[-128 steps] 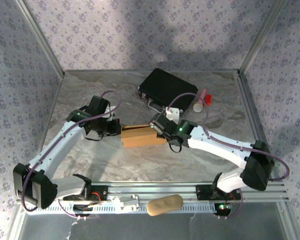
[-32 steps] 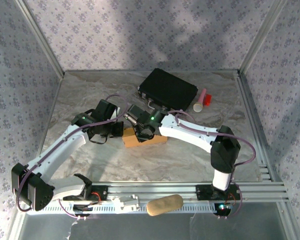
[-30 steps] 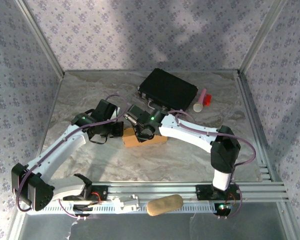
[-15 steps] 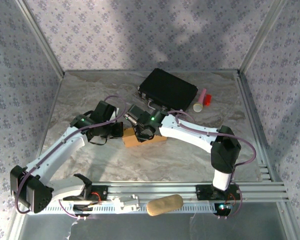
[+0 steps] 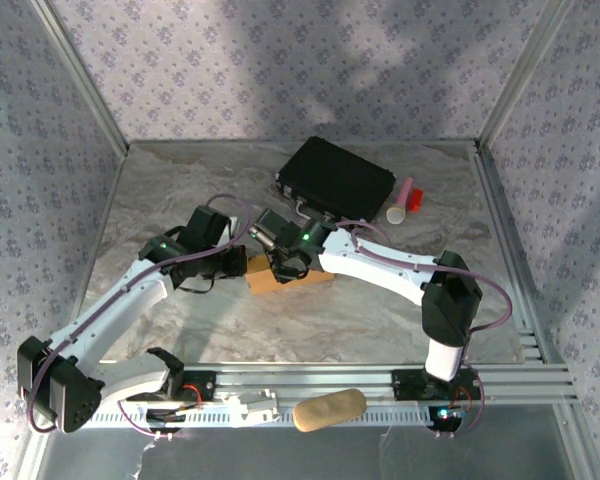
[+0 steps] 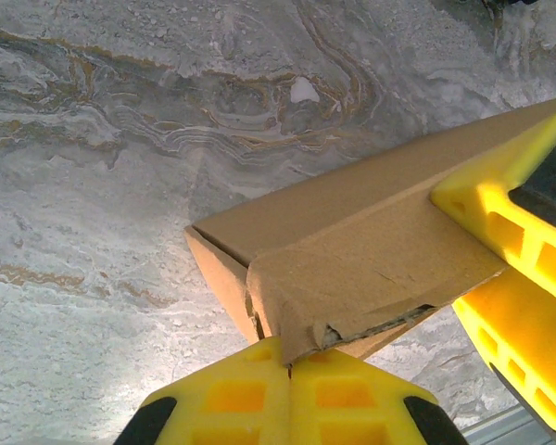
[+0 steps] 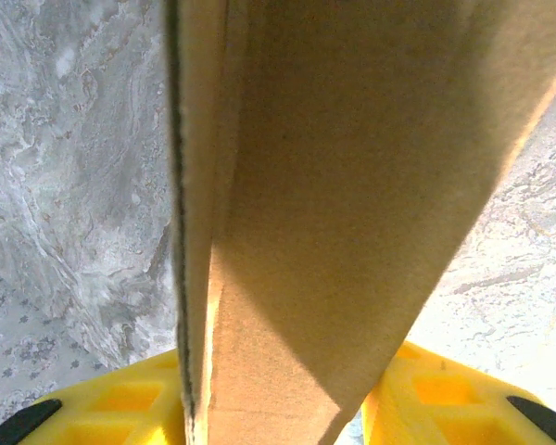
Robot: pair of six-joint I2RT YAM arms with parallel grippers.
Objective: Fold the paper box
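Note:
The paper box (image 5: 298, 279), tan cardboard, lies mid-table between both arms. My left gripper (image 5: 237, 266) is at its left end. In the left wrist view this gripper (image 6: 290, 363) is shut, its yellow tips pressed against the crumpled corner of a flap on the paper box (image 6: 371, 250); I cannot tell if the corner is pinched. My right gripper (image 5: 280, 262) reaches over the box's left part. In the right wrist view the paper box (image 7: 334, 185) stands upright between the yellow fingers (image 7: 102, 408), which are part open on both its sides. One right finger (image 6: 514, 246) rests on the box's far edge.
A black case (image 5: 335, 178) lies at the back of the table, with a pink and white cylinder (image 5: 402, 203) to its right. A tan oval object (image 5: 330, 409) sits on the front rail. Patterned walls enclose the marble table (image 5: 180, 180).
Earlier the right arm held the box's right end; it now reaches across to the left part. Over the last second the left arm shifted slightly; the right jaws are wider open than earlier.

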